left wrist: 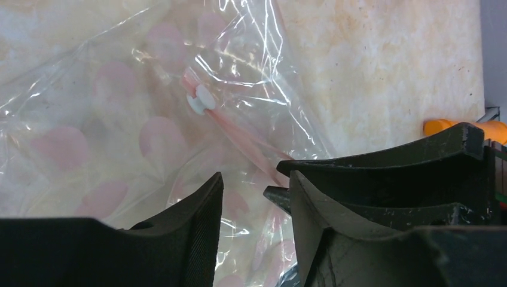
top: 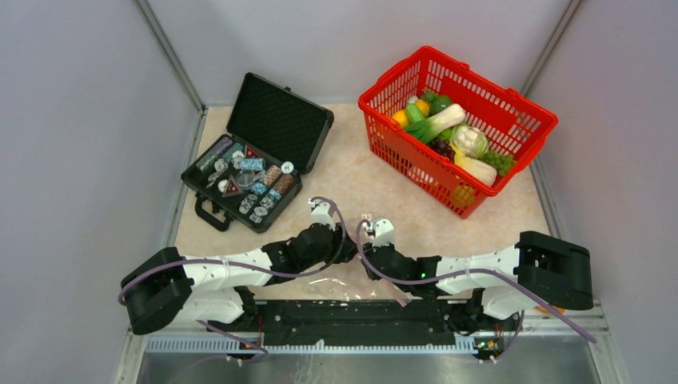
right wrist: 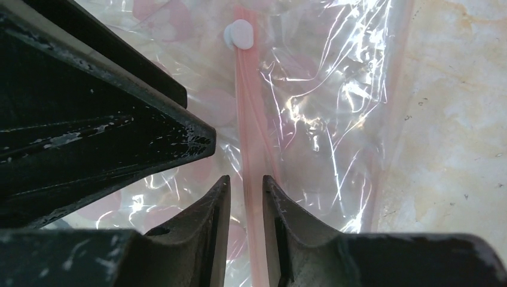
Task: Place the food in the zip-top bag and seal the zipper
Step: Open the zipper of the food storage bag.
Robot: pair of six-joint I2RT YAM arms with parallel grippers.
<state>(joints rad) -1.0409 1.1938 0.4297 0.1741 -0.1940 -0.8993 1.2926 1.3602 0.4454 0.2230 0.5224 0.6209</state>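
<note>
nearest cam: R gripper (right wrist: 246,179) fingertips, bottom of its wrist view, w/ zipper (right wrist: 249,131) running straight into the gap betw them.
R jaws: parted a crack, barely wider than the strip. They straddle it, one finger each side. Not clenched on it as far as view shows; can't tell if pads brush the strip edges.
L jaws: L gripper (left wrist: 256,179) abt half open, only bag film seen thru the gap. Grasping nothing; can't tell if tips press the film.
spacing: L fingers just beside R jaws, nearly touching, both low over bag.
bag: zip-top bag (top: 344,288) crinkled, lying under both sets of jaws at near edge of table (top: 352,192). Clear w/ pale pink blobs; no food seen inside.
slider: white slider (right wrist: 239,34) on the strip, ahead of R jaws, apart from them; ahead and off to one side of L jaws.
food: food (top: 452,132) all in red basket (top: 528,120), well apart from both jaws, far side.
other: black case (top: 280,120) open, far from jaws, L arm's side.
step (guess): mouth prep, bag must open before any food goes in.
how to do well: pin strip w/ one gripper behind slider, catch slider w/ the other, run it along the strip line w/ no sideways pull. Grab the stiff strip, not loose film, else bag bunches or slides. Keep the 2 grippers from knocking.
</note>
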